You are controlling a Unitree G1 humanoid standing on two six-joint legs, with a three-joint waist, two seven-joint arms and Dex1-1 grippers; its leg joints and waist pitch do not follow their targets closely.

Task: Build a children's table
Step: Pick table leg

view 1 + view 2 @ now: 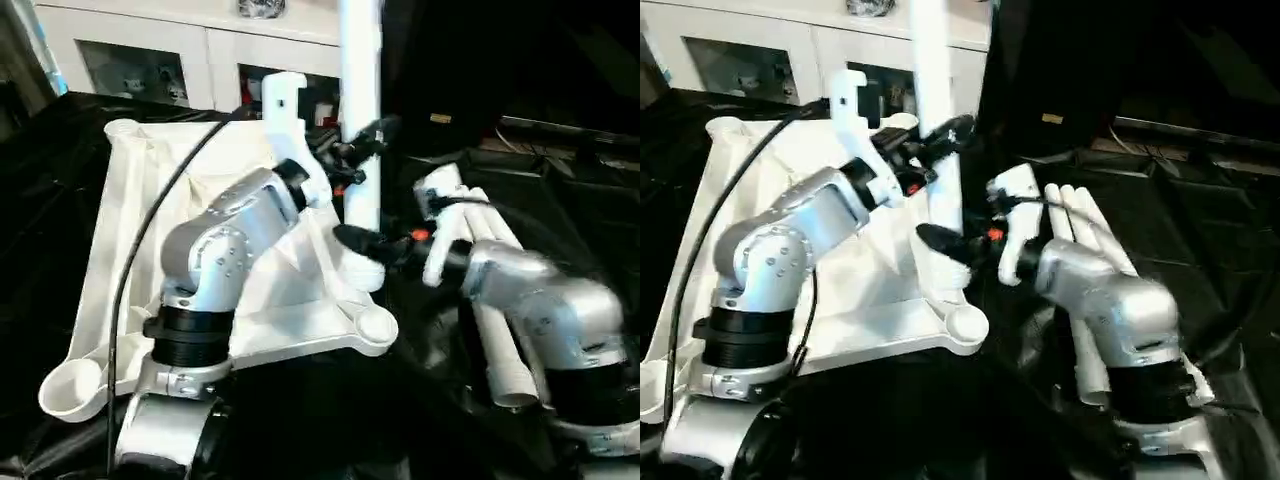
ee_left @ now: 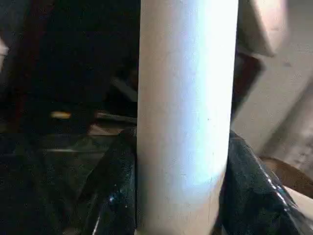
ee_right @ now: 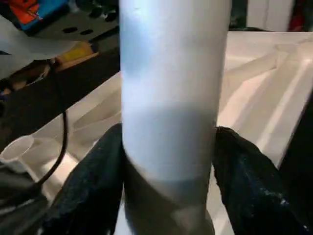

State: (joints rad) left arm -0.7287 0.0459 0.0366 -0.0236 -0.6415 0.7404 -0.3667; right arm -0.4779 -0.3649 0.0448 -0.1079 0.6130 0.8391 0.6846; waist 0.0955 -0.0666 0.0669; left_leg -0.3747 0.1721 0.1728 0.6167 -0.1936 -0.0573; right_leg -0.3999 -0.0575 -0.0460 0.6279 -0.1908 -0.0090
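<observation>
Inverted table top [image 1: 290,290] lies on black sheeting, ribs up. Upright leg [image 1: 360,120] stands at its right edge, spare legs [image 1: 495,300] farther right. Left gripper [image 1: 362,145] clamps it high, right gripper [image 1: 372,243] low. Uneven pushing could tilt the leg, jamming it in its socket.

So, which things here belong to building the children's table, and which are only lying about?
Belonging to the job:
- white table top, underside up
- upright leg, gripped by the left tool and the right tool
- spare legs lying on the black sheet

Only lying about:
- white cabinet behind
- black sheet
</observation>
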